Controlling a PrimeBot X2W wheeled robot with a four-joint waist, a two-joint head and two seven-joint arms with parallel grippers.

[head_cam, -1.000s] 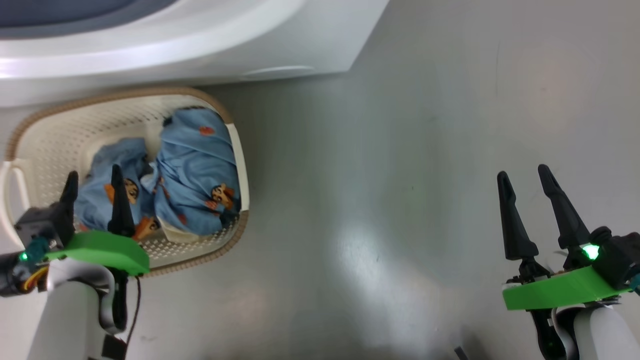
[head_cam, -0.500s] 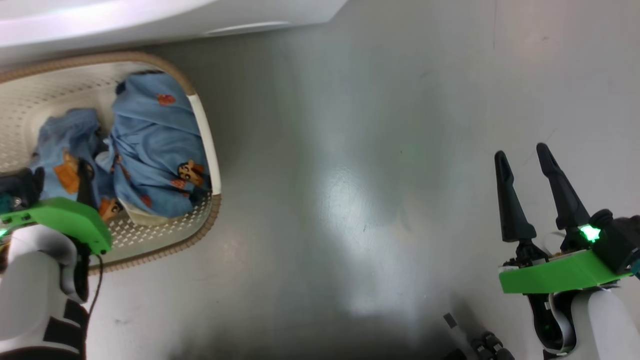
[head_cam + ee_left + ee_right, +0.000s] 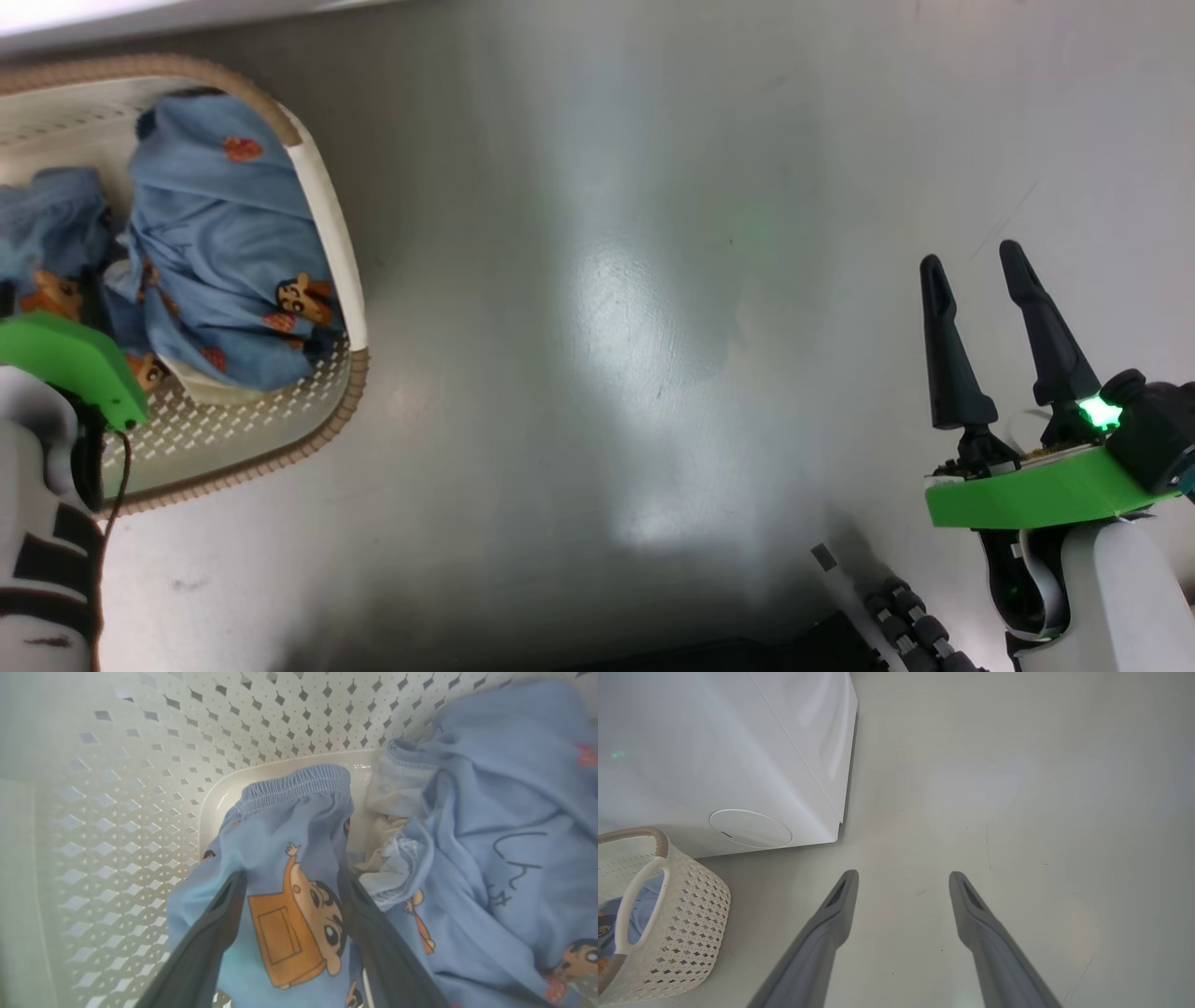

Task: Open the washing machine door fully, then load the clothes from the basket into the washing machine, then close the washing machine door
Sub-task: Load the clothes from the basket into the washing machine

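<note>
Though glossy, scratched floor (image 3: 597, 280) beside basket (image 3: 357, 387)

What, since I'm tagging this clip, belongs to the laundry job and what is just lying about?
Job: clothes, basket, washing machine, open left gripper at the clothes.
Not in use: round white flap, floor, open right gripper above the floor.

Laundry room (washing machine (image 3: 714, 742), basket (image 3: 691, 914))

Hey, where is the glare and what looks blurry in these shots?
Head view: broad white glare on the glossy grey floor. Left wrist view: cream perforated plastic basket wall soft at left, light blue cartoon-patch clothes sharp. Right wrist view: evenly lit, white washing machine washed out.
</note>
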